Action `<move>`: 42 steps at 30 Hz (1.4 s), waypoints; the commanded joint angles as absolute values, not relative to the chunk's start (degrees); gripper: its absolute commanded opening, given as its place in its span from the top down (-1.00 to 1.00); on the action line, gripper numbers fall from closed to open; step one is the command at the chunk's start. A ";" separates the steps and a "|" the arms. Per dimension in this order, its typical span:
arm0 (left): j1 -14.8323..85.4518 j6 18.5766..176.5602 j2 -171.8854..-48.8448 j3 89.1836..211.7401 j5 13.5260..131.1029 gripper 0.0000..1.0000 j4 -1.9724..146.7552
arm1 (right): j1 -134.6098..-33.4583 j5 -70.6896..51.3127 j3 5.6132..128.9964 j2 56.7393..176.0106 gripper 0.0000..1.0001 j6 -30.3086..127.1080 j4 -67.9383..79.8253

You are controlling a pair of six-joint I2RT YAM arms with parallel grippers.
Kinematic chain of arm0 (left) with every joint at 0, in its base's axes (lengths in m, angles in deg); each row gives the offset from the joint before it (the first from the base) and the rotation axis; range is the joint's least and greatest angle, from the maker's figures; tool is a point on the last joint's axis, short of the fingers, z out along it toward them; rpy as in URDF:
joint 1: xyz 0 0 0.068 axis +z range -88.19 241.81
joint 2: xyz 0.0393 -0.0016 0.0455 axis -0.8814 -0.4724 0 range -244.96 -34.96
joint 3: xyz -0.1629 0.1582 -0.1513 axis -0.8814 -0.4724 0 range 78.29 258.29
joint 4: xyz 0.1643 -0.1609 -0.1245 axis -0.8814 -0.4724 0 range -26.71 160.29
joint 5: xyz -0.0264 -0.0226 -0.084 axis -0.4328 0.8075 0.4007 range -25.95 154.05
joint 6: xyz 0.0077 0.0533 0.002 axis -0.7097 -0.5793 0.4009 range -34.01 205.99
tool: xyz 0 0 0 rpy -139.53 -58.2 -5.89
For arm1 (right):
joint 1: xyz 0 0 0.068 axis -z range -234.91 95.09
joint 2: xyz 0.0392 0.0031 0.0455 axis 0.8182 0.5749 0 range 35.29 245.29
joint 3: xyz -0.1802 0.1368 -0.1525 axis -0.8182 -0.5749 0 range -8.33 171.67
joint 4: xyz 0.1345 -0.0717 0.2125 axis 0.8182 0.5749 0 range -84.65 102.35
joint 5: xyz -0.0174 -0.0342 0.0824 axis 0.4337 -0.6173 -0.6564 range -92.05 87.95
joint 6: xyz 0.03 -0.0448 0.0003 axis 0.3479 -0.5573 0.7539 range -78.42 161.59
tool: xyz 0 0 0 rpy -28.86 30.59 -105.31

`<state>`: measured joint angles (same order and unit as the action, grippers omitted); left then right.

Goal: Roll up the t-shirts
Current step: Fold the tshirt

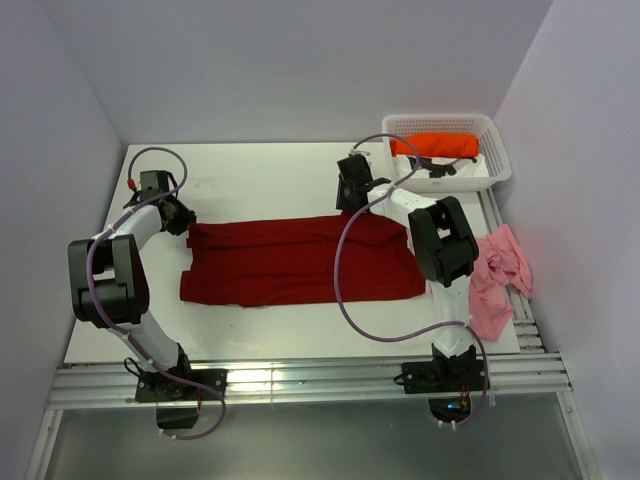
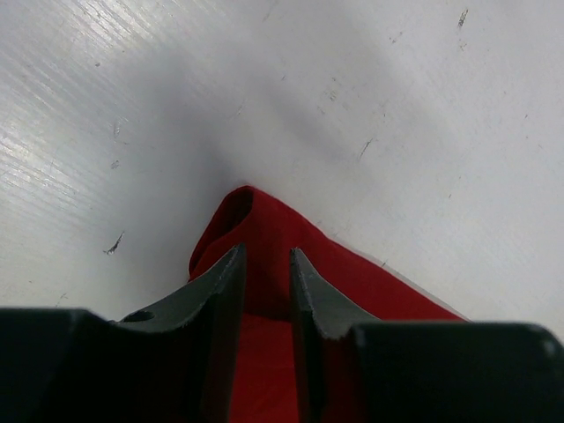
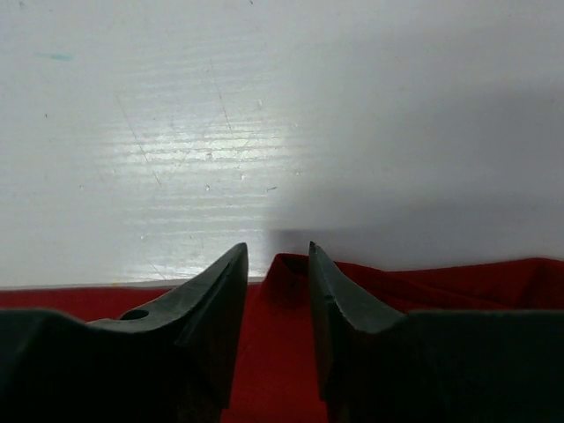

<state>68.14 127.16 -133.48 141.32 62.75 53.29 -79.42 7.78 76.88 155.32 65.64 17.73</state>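
The dark red t-shirt (image 1: 300, 262) lies spread flat across the middle of the table. My left gripper (image 1: 183, 218) is at its far left corner, jaws shut to a narrow gap on a raised peak of the red cloth (image 2: 256, 220). My right gripper (image 1: 357, 195) is at the shirt's far edge toward the right, jaws still a little open around a small tent of the cloth (image 3: 286, 269). The pink t-shirt (image 1: 495, 275) lies crumpled at the table's right edge. The orange-red t-shirt (image 1: 435, 145) lies in the basket.
The white mesh basket (image 1: 495, 170) stands at the far right corner, close behind my right arm. Grey walls close in the table on three sides. Metal rails (image 1: 300, 380) run along the near edge and the right edge.
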 commanded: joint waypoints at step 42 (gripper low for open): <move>63.92 127.12 -127.42 138.32 62.91 0.41 55.61 | -90.49 22.81 50.84 128.64 1.00 73.47 16.60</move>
<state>64.27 127.18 -130.40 138.65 62.77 54.17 -88.49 16.76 53.27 132.50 69.33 16.59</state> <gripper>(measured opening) 0.296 0.007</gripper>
